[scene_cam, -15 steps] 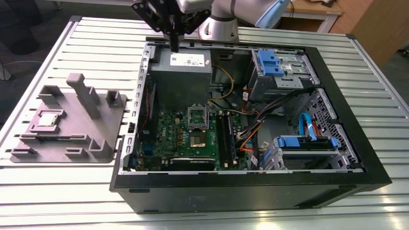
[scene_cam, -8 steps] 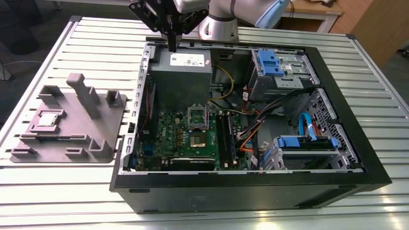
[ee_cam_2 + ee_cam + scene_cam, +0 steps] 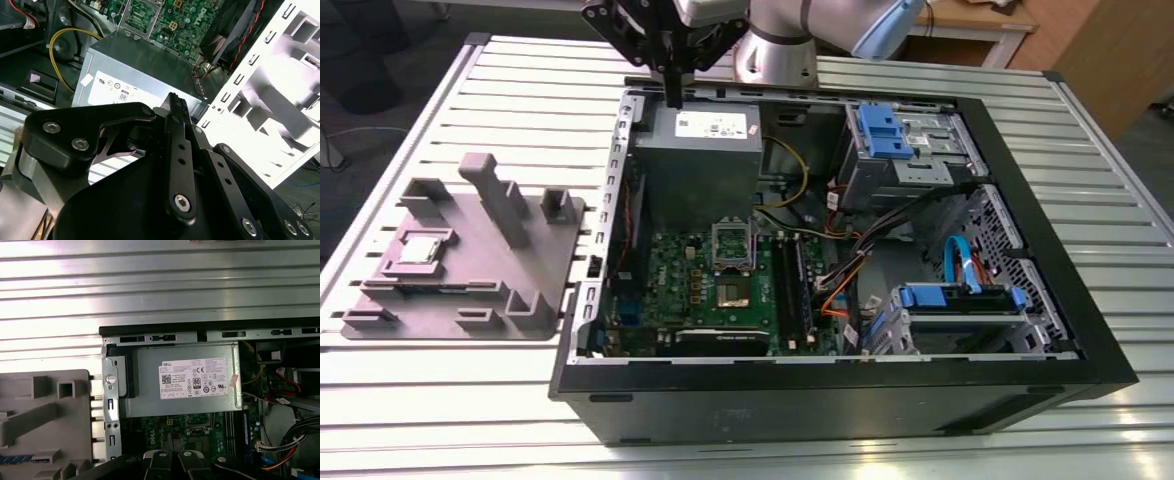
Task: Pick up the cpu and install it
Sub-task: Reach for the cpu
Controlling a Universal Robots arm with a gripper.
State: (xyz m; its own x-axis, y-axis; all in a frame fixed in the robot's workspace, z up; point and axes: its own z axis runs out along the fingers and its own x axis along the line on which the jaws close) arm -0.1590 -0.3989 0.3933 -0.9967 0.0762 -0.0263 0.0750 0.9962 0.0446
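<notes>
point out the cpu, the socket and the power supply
cpu (image 3: 423, 248): exterior view, its silver top
socket (image 3: 731, 292): exterior view, its dark centre
power supply (image 3: 147, 390): first wrist view, grey casing beside its label

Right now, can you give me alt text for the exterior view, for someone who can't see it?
The shut gripper hangs empty over the power supply at one edge of the open case. The cpu lies on the grey fixture at the exterior view's left, outside the case.
</notes>
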